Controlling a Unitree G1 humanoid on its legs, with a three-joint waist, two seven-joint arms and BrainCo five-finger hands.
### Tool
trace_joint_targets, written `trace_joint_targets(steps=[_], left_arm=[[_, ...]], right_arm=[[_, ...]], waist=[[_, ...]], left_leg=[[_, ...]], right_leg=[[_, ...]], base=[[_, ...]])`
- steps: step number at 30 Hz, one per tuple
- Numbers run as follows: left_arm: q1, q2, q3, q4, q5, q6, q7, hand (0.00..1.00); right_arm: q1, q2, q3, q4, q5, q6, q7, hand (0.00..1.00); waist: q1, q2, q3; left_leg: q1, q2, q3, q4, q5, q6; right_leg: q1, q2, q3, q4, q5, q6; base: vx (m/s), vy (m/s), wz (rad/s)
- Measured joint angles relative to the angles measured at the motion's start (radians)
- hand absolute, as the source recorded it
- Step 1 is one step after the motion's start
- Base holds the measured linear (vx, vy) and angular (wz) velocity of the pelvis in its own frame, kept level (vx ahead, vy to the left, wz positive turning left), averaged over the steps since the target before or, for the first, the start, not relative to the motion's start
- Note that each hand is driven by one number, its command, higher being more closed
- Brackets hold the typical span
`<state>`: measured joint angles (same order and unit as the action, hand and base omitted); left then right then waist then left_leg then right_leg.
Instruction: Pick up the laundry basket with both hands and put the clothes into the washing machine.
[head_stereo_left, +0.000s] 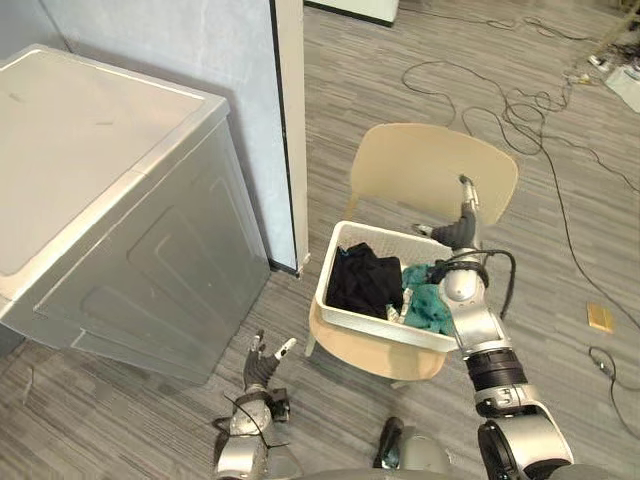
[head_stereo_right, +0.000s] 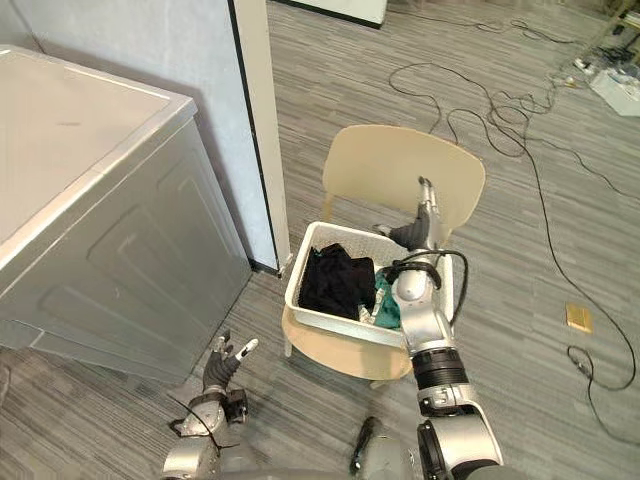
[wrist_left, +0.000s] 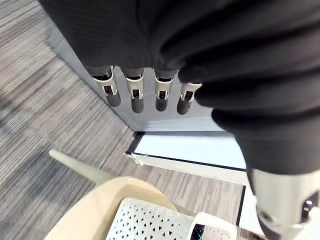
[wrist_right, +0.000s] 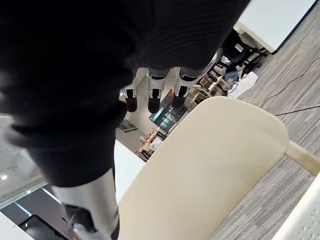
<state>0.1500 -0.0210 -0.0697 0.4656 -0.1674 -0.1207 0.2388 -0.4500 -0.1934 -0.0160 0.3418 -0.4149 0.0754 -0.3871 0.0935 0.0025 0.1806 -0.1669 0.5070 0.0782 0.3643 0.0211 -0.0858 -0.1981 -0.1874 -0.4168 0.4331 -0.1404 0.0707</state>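
White basket (head_stereo_left: 375, 322) on chair (head_stereo_left: 430, 170); clothes (head_stereo_left: 362, 280) inside

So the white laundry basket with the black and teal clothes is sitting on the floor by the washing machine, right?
Not quite: the white laundry basket with the black and teal clothes sits on the beige chair by the washing machine. The left eye view shows it.
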Motion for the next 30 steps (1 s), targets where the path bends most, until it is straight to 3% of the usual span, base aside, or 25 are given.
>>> trace_joint_targets(steps=[2,3,4,5,8,12,17,20,22,25,30], left_arm=[[0.001,-0.003,0.001,-0.01,0.001,0.0,-0.01,0.0],[-0.002,-0.003,0.003,-0.017,0.001,0.001,-0.018,0.0],[-0.002,-0.001,0.001,-0.035,0.001,0.0,-0.023,0.0],[0.0,-0.001,0.001,-0.04,0.0,0.0,-0.024,0.0],[-0.012,0.007,-0.003,-0.048,0.0,0.0,-0.042,0.0],[-0.057,0.037,-0.015,-0.088,0.001,0.0,-0.049,0.0],[-0.119,0.047,-0.012,-0.113,-0.001,-0.017,-0.052,0.0],[-0.151,0.045,-0.012,-0.112,-0.023,-0.019,-0.037,0.0],[-0.169,0.043,-0.012,-0.112,-0.068,-0.021,-0.035,0.0],[-0.202,0.032,-0.022,-0.129,-0.272,-0.039,-0.041,0.0],[-0.244,0.022,-0.055,-0.175,-0.371,-0.044,-0.045,0.0]], right_arm=[[0.002,-0.036,-0.023,0.0,0.001,0.0,0.004,0.0],[0.002,-0.045,-0.029,0.0,0.002,0.0,0.008,0.0],[-0.004,-0.056,-0.027,0.019,0.003,-0.003,0.017,0.0],[-0.014,-0.065,-0.023,0.045,0.006,-0.004,0.022,0.0],[-0.041,-0.049,-0.005,0.101,0.013,-0.007,0.041,0.0],[-0.206,-0.033,0.003,0.312,0.012,-0.006,0.076,0.0],[-0.484,-0.114,0.02,0.567,0.009,-0.004,0.077,0.0],[-0.547,-0.146,0.035,0.651,0.001,0.004,0.081,0.0],[-0.572,-0.16,0.053,0.714,0.001,0.013,0.082,0.0],[-0.65,-0.222,0.075,0.873,0.003,0.024,0.095,0.0],[-0.707,-0.293,0.113,0.912,0.001,0.037,0.109,0.0]], waist=[[0.0,-0.009,0.022],[0.001,-0.009,0.026],[0.005,-0.027,0.037],[0.006,-0.018,0.033],[0.029,-0.022,0.069],[0.043,-0.024,0.163],[0.064,-0.016,0.249],[0.073,-0.016,0.26],[0.079,-0.015,0.267],[0.082,-0.007,0.298],[0.079,-0.008,0.325]], left_leg=[[-0.088,-0.034,0.073,0.117,-0.045,0.053],[-0.107,-0.05,0.093,0.125,-0.05,0.056],[-0.119,-0.094,0.133,0.084,-0.049,0.05],[-0.106,-0.119,0.157,0.024,-0.039,0.049],[-0.099,-0.156,0.175,-0.11,-0.005,-0.025],[-0.172,-0.208,0.147,-0.104,0.004,-0.035],[-0.229,-0.228,0.165,-0.104,0.019,-0.019],[-0.278,-0.229,0.169,-0.092,0.021,-0.017],[-0.305,-0.225,0.168,-0.083,0.023,-0.014],[-0.336,-0.227,0.164,-0.079,0.026,-0.01],[-0.363,-0.227,0.166,-0.079,0.03,-0.007]], right_leg=[[0.052,-0.018,-0.079,-0.042,0.008,-0.012],[0.06,-0.025,-0.097,-0.052,0.012,-0.011],[0.065,-0.04,-0.122,-0.082,0.029,-0.003],[0.065,-0.04,-0.137,-0.113,0.048,0.005],[0.043,-0.035,-0.16,-0.181,0.103,0.023],[0.014,-0.073,-0.188,-0.224,0.16,0.039],[-0.02,-0.07,-0.18,-0.317,0.247,0.038],[-0.057,-0.064,-0.177,-0.339,0.27,0.033],[-0.077,-0.058,-0.175,-0.352,0.283,0.028],[-0.093,-0.051,-0.179,-0.38,0.306,0.024],[-0.107,-0.04,-0.178,-0.418,0.332,0.02]], base=[[0.04,-0.208,1.03],[0.03,-0.076,1.01],[0.02,0.001,0.72],[0.03,0.043,0.67],[0.03,0.092,0.27],[-0.04,0.166,0.27],[-0.1,0.094,-0.06],[-0.07,0.047,-0.06],[-0.04,0.023,-0.06],[-0.01,0.008,0.0],[0.0,0.003,-0.01]])
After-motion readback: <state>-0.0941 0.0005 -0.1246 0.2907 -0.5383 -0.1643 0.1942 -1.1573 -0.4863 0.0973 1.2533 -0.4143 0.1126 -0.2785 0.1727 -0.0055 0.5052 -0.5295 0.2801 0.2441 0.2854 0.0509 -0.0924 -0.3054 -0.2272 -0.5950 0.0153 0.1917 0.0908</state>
